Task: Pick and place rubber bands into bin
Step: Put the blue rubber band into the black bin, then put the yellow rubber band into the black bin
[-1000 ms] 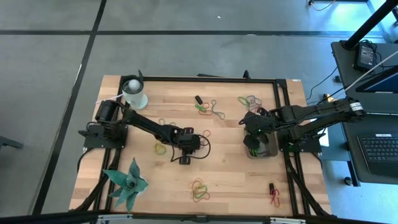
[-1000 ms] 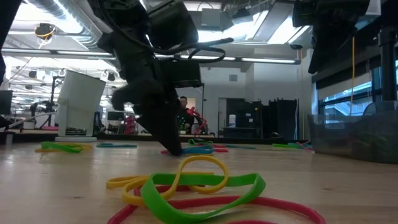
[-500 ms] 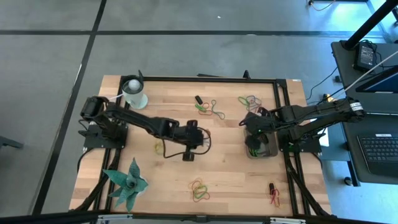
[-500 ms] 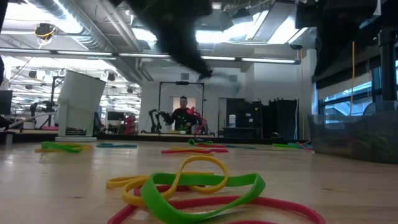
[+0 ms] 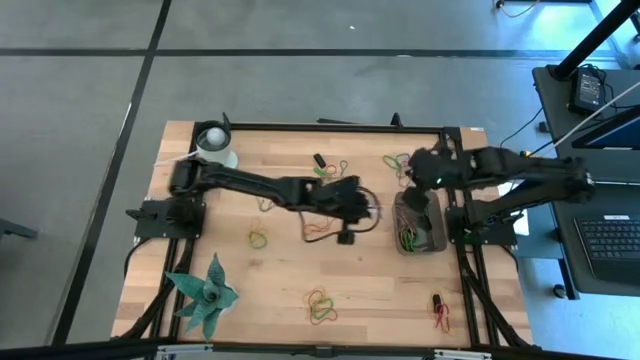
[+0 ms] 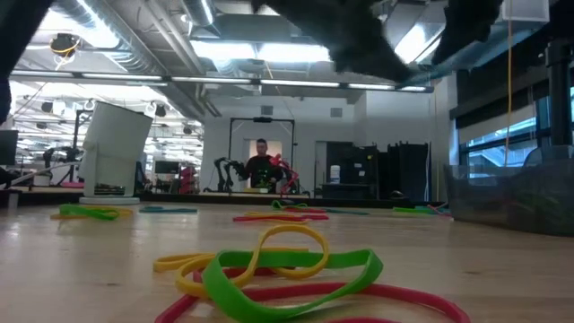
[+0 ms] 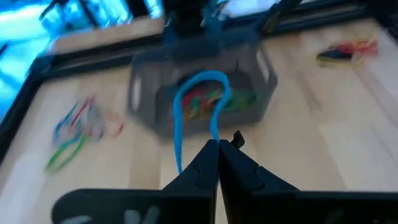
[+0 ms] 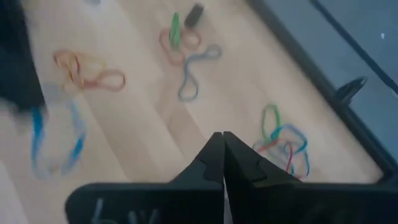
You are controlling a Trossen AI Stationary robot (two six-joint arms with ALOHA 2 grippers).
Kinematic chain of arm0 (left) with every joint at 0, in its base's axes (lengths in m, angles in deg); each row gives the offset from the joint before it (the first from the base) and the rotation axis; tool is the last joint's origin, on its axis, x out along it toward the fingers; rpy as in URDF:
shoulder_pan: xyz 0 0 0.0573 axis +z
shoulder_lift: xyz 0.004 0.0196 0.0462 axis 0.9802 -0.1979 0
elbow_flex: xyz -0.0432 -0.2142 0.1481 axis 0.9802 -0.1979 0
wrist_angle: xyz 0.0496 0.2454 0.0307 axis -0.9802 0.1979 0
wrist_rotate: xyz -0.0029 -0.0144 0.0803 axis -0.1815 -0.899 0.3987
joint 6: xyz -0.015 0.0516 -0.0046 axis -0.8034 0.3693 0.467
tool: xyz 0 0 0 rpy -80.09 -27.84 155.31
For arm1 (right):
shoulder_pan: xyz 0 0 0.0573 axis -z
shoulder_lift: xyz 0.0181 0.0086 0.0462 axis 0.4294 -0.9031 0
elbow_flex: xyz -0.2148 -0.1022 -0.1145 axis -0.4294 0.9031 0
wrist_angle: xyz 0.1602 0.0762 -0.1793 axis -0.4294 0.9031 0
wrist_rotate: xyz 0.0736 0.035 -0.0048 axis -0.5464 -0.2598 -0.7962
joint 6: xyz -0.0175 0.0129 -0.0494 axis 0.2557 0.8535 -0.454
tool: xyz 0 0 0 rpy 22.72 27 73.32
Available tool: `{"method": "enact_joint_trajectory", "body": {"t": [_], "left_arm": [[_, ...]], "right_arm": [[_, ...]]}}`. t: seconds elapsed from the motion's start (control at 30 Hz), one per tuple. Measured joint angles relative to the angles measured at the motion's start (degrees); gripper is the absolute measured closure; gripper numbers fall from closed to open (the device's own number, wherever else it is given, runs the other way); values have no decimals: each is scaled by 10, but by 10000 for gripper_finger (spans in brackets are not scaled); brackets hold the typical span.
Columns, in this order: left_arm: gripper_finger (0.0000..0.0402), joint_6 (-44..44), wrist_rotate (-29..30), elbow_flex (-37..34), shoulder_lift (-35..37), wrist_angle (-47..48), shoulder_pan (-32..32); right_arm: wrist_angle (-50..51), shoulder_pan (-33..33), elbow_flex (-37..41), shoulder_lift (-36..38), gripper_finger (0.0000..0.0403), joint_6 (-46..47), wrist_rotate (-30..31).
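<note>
The left gripper (image 7: 217, 144) is pinched together on a blue rubber band (image 7: 198, 102), which hangs as a loop off its fingertips, and it sits just short of the dark grey bin (image 5: 420, 224), on the side facing the table's middle; judging by that approach, the band is being carried over to be dropped inside. The bin stands near the table's right edge and holds a tangle of red, green and yellow bands (image 7: 208, 104), so part of the job looks done. The right gripper (image 8: 222, 138) has its jaws together with nothing between them and hangs over the wood just beyond the bin's far end, probably clear of the bin so the left arm can reach it. Close to the right gripper lies a loose cluster of green, blue and red bands (image 8: 283, 140), a likely next pick. More loose bands lie away from the bin: a yellow-green one (image 5: 258, 238) toward the table's left, and a mixed heap (image 5: 320, 305) nearer the front edge.
</note>
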Motion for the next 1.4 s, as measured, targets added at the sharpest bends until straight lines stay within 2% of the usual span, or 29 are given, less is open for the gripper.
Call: {"method": "enact_joint_trajectory", "body": {"t": [0.33, 0.53, 0.73, 0.83, 1.23, 1.4], "left_arm": [[398, 11, -70, 261, -234, -25, 17], [398, -58, -95, 386, -336, -18, 28], [393, -93, -99, 403, -356, 16, 29], [382, -84, -99, 402, -355, 43, 29], [308, -99, -99, 403, -352, 53, 29], [302, -92, -93, 409, -326, 108, 26]], "right_arm": [[-18, 23, -17, 36, 402, 17, -19], [-16, 20, -17, 37, 403, 37, -40], [-12, 20, -17, 37, 403, 34, -86], [-12, 20, -17, 37, 403, 31, -88], [-11, 20, -17, 37, 403, 30, -93], [7, 20, -17, 38, 403, 32, -93]]}}
